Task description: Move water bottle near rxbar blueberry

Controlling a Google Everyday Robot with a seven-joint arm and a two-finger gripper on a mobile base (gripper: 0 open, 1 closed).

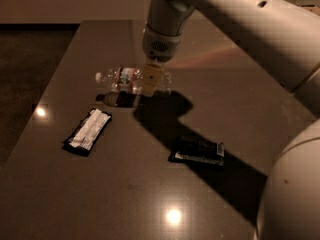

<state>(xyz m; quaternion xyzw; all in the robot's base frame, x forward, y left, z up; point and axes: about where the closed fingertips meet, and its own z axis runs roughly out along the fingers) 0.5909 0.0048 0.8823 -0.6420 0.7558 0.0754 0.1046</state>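
The water bottle is a clear ribbed bottle with a white cap pointing left. It hangs horizontally above the table, with its dark shadow just below it. My gripper is shut on the bottle's right half, reaching down from the top. The rxbar blueberry lies flat at the left, dark blue at the edges with a pale centre, a little below and left of the bottle.
A blackish bar wrapper with a small white end patch lies right of centre. My arm crosses the top right, and its body fills the lower right corner. The brown table ends at the left edge near the dark floor.
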